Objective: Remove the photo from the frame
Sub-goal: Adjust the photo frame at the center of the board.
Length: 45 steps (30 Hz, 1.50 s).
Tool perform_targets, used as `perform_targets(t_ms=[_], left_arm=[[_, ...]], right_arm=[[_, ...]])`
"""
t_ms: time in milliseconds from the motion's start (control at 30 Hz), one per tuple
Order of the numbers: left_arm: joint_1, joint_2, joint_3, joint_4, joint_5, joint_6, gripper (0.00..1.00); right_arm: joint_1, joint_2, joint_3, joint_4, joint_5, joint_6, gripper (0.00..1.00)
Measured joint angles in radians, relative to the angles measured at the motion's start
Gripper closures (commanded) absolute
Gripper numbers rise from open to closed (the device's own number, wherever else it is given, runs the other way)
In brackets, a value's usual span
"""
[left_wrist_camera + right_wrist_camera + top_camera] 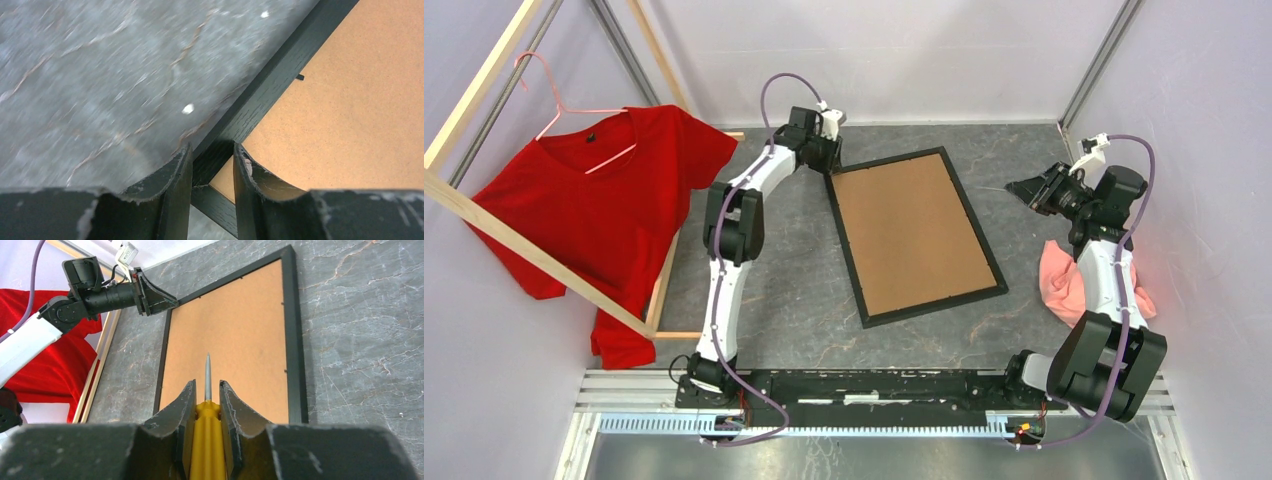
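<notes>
Little is done yet, I judge: the frame lies back-up in the middle of the counter, the photo hidden under its backing board, my left fingers closed narrow on its far left corner, my right fingers holding a screwdriver.

Grey marbled tabletop, plain pale walls, wooden rack at left with red shirt

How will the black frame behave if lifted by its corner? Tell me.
Probably stiff: the frame shows straight, flat rails. Likely light, being thin with a brown backing board. Held at one corner by the left tool, its long span may swing.
</notes>
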Motion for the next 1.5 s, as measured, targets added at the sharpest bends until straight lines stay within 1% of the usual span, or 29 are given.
perform_targets(t_ms=[67,133,300,333,433,533,600,700,800,933,1033,1100,1200,1300,1400,1433,1500], left_arm=[[0.018,-0.025,-0.035,-0.002,-0.030,-0.039,0.74],[0.038,-0.063,-0.090,0.005,-0.075,-0.097,0.73],[0.116,-0.204,-0.331,0.045,-0.145,-0.255,0.73],[0.130,-0.227,-0.388,0.045,-0.153,-0.278,0.72],[0.169,-0.304,-0.529,0.087,-0.153,-0.344,0.62],[0.174,-0.379,-0.638,0.102,-0.126,-0.362,0.52],[0.161,-0.409,-0.676,0.104,-0.093,-0.361,0.47],[0.132,-0.452,-0.719,0.108,-0.037,-0.333,0.36],[0.100,-0.512,-0.752,0.110,0.013,-0.271,0.34],[0.068,-0.611,-0.782,0.095,0.076,-0.124,0.35],[0.050,-0.687,-0.812,0.054,0.100,0.021,0.35],[0.034,-0.740,-0.841,-0.005,0.115,0.151,0.34],[-0.009,-0.818,-0.910,-0.071,0.104,0.339,0.26],[-0.119,-0.922,-1.036,-0.090,0.023,0.507,0.20],[-0.260,-1.009,-1.145,-0.089,-0.056,0.623,0.19],[-0.307,-1.029,-1.169,-0.089,-0.077,0.657,0.19],[-0.365,-1.047,-1.189,-0.082,-0.109,0.700,0.19]], right_arm=[[0.000,0.000,0.000,0.000,0.000,0.001,1.00],[0.000,-0.003,0.000,0.000,0.000,0.001,1.00],[0.000,-0.013,0.000,-0.001,0.001,0.004,1.00],[0.000,-0.014,0.000,-0.001,0.002,0.004,1.00],[0.000,-0.015,0.000,-0.001,0.004,0.005,1.00],[0.000,-0.017,0.000,-0.002,0.004,0.005,1.00],[0.000,-0.021,0.000,-0.002,0.004,0.005,1.00],[0.000,-0.029,0.000,-0.002,0.004,0.005,1.00],[0.000,-0.034,0.000,-0.002,0.004,0.005,1.00],[0.000,-0.037,0.000,-0.002,0.004,0.005,1.00],[0.000,-0.042,0.000,-0.002,0.003,0.005,1.00],[-0.002,-0.046,0.000,-0.002,0.003,0.005,1.00],[-0.006,-0.050,0.000,-0.002,-0.001,0.006,1.00],[-0.006,-0.054,0.000,-0.002,-0.004,0.008,1.00],[-0.009,-0.056,0.000,-0.001,-0.005,0.009,1.00],[-0.011,-0.056,0.000,-0.001,-0.005,0.011,1.00],[-0.015,-0.056,0.000,0.000,-0.005,0.014,1.00]])
